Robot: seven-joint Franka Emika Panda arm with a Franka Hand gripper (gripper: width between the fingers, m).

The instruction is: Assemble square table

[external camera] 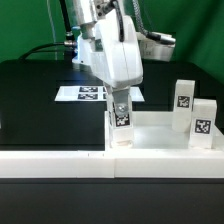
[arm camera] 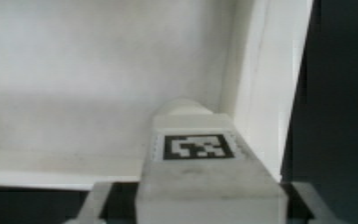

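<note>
No readable words or numbers. Only black-and-white square tags: one on the leg between the gripper's fingers, others on two legs nearby and the marker board behind.

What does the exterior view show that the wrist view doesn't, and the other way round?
Only the exterior view shows the marker board lying flat on the black table, two more tagged legs standing at that view's right, and the arm's white body. Only the wrist view shows the fingers close up, flanking the held leg. Both show the gripper shut on a tagged leg over the white square top.
</note>
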